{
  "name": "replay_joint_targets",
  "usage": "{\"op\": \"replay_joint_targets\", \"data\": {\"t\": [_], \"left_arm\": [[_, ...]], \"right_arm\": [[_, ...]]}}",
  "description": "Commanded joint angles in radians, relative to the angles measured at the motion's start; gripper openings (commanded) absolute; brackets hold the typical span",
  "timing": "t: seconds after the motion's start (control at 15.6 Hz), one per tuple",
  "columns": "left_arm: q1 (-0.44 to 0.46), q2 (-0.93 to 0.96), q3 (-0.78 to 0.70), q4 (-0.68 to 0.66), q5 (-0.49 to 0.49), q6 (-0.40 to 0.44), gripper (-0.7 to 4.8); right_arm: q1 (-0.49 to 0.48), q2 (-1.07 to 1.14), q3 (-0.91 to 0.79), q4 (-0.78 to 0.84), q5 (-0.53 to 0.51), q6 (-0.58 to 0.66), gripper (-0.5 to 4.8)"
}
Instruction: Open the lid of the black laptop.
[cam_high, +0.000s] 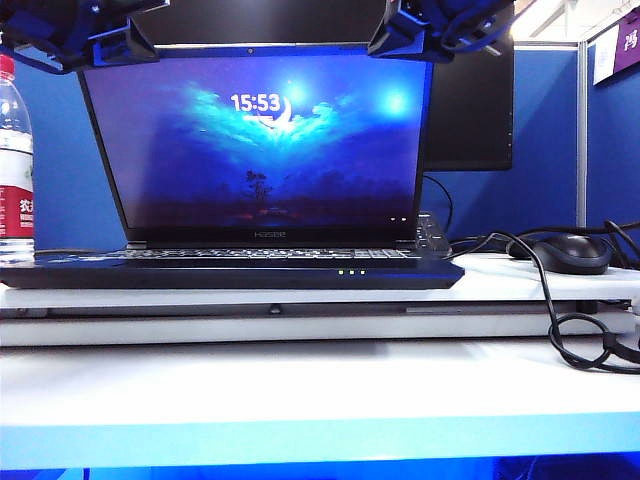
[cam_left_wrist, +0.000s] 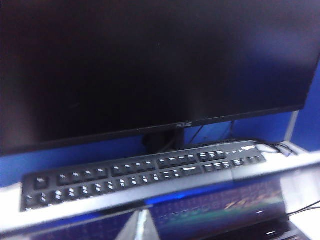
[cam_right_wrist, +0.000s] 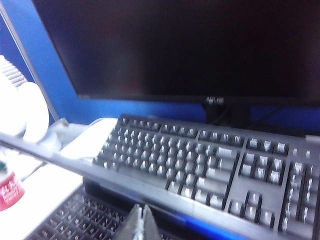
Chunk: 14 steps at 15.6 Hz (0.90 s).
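Just below both grippers, the left gripper (cam_high: 105, 45) and right gripper (cam_high: 410, 40), stands the lid (cam_high: 260, 140) upright, its top edge running sideways; jaw states I cannot tell.

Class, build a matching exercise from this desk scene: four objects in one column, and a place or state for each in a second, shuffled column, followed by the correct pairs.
Objects
1. lid
2. water bottle
3. mouse
4. ASUS monitor

Places or states
A. dark screen, behind the laptop
B. raised, showing blue wallpaper and a clock
C. right of the laptop, cable attached
D. standing left of the laptop

Pairs: 1-B, 2-D, 3-C, 4-A
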Motion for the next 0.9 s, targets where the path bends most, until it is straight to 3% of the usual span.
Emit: {"op": "replay_joint_targets", "data": {"t": [0.06, 0.51, 0.9], "left_arm": [[0.001, 0.024, 0.040, 0.063, -0.010, 0.029, -0.05], [0.016, 0.119, 0.146, 0.051, -0.008, 0.043, -0.05], [0.085, 0.181, 0.237, 0.064, 0.006, 0.026, -0.05]], "right_arm": [[-0.034, 0.010, 0.058, 0.068, 0.013, -0.003, -0.01], [-0.043, 0.040, 0.136, 0.042, -0.062, -0.003, -0.01], [-0.033, 0.048, 0.136, -0.017, -0.086, -0.003, -0.01]]}}
